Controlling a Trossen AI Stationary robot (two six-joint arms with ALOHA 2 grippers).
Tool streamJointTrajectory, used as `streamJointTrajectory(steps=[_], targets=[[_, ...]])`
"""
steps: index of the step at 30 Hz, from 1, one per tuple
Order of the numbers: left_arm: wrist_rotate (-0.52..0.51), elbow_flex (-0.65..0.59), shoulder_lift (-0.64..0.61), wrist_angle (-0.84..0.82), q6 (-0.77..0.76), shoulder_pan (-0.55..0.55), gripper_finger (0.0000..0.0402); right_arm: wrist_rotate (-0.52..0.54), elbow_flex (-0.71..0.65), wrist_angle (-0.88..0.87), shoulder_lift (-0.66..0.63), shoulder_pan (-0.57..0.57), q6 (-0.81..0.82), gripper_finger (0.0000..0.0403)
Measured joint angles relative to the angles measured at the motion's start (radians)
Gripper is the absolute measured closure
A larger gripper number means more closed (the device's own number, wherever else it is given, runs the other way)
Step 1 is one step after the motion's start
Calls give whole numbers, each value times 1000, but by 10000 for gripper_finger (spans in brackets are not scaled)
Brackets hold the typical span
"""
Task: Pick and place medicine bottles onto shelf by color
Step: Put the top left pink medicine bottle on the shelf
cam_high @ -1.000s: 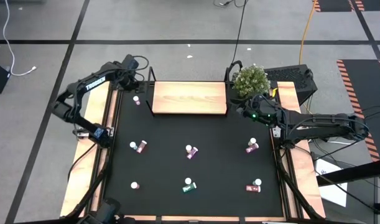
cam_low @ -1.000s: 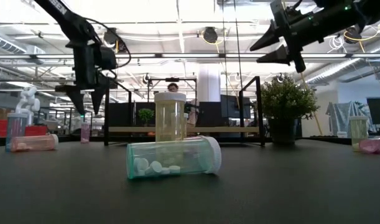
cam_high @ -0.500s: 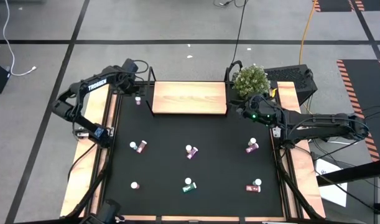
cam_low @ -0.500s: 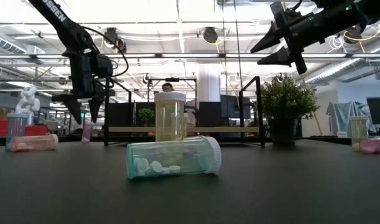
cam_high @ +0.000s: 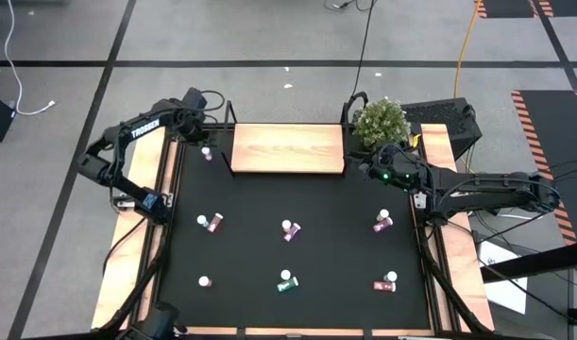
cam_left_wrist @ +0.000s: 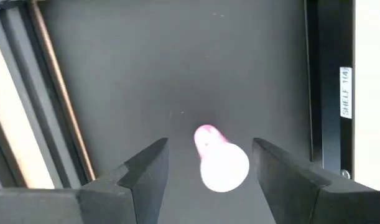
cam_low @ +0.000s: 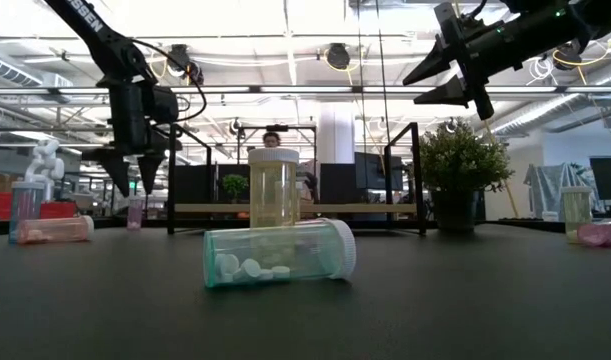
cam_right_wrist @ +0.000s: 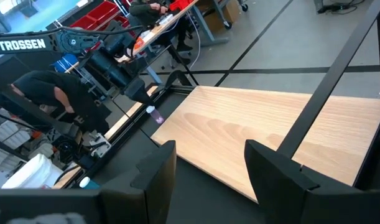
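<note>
Presently my left gripper (cam_high: 206, 140) hangs above the far left corner of the black table (cam_high: 297, 203), fingers spread wide and holding nothing. Directly under it stands a pink bottle (cam_left_wrist: 220, 159) with a white cap, upright on the table just beside the shelf's (cam_high: 288, 148) left black bracket (cam_left_wrist: 327, 93); from the wrist, the bottle sits between my two fingers (cam_left_wrist: 146, 168) but below them, no contact. Low view: fingertips about level with the top of the cap. My right gripper (cam_high: 367, 166) waits in the air by the shelf's right end, near the potted plant (cam_high: 381, 120), jaws parted, empty. Shelf board bare, set along the far edge. Other bottles scattered on the near half: a pink one lying at left (cam_high: 213, 222), a magenta pair mid-table (cam_high: 290, 229), another at right (cam_high: 382, 222), a green one on its side (cam_low: 278, 254) toward the front, a yellow one upright (cam_low: 273, 188) behind it. A person (cam_right_wrist: 43, 93) bends over beyond the table.
</note>
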Motion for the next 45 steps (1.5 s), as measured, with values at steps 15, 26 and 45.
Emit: streamJointTrajectory(steps=[15, 26, 45], targets=[[-24, -47, -1, 20, 2, -40, 172, 0, 0, 0, 0, 0, 16, 218], [-24, -47, -1, 42, 51, -37, 223, 0, 0, -1, 0, 0, 18, 218], [-24, -47, -1, 31, 65, -37, 200, -3, 0, -1, 0, 2, 27, 218]])
